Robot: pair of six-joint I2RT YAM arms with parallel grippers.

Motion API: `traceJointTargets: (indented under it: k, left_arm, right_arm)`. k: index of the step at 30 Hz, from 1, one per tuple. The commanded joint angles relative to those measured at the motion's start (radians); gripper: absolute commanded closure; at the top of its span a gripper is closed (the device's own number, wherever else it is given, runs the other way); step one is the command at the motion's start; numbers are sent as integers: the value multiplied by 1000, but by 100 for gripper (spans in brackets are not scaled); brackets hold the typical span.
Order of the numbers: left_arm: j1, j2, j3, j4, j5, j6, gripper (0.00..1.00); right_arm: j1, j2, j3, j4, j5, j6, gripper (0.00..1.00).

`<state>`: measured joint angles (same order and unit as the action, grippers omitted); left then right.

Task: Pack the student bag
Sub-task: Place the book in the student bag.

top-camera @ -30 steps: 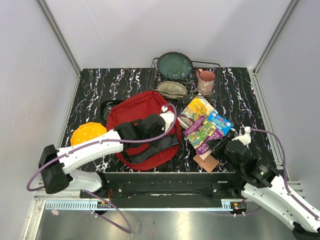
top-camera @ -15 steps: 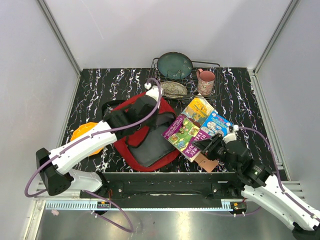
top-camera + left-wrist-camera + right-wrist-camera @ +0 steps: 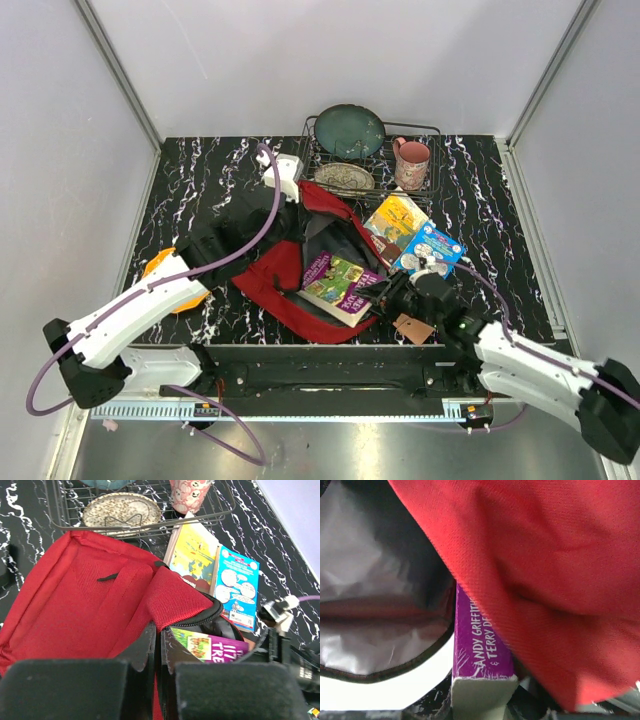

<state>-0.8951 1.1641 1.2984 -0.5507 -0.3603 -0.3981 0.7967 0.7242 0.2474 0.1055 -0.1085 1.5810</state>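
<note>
Large soft red fabric backpack with black zipper trim [image 3: 272, 282] sits centre-left on the black white-veined table [image 3: 190, 175], with its mouth facing right. Left gripper [image 3: 158, 641] is pinched tight on the bag's red flap edge beside the zipper, holding the flap up. Right gripper [image 3: 386, 296] is clamped narrow on the right end of a purple paperback book [image 3: 338, 283]. The book's other end is inside the bag mouth, under the raised red fabric. Yellow picture book [image 3: 397, 216] and blue cartoon book [image 3: 433, 247] overlap just right of the bag. Behind them, a black wire rack [image 3: 432, 130] holds a teal plate [image 3: 350, 130], a speckled plate [image 3: 344, 178] and a pink mug [image 3: 411, 163]. Orange round disc [image 3: 160, 268] is partly under the left arm.
</note>
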Motion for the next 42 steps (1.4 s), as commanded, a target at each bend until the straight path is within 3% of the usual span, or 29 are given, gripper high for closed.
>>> traceJointTargets:
  k: [1,6,11,24,28,37,40,42]
  left_arm:
    - [-7,-4,-10,129,53,-13,100]
    - [-10,-18,-48,127,63,-18,100]
    - [-11,-63,-76,126,51,-15,100]
    - [-8,-138,-103,138,38,21,100]
    - [-2,-144,-96,127,18,42,100]
    - [28,-172,-106,129,133,50,100]
    - [47,-176,-113,117,139,38,100]
    - [59,-182,-123,117,147,28,100]
  right_arm:
    - [1,145,75,429,-28,22,100]
    - [1,392,176,558,-31,-62,100]
    - [-1,599,234,796,-62,-64,100]
    - [25,1033,516,930,78,-124,99]
    - [79,1110,599,856,211,-171,96]
    - [96,1221,676,798,300,-194,88]
    - [98,1245,696,790,300,-194,82]
    - [99,1253,724,739,287,-200,70]
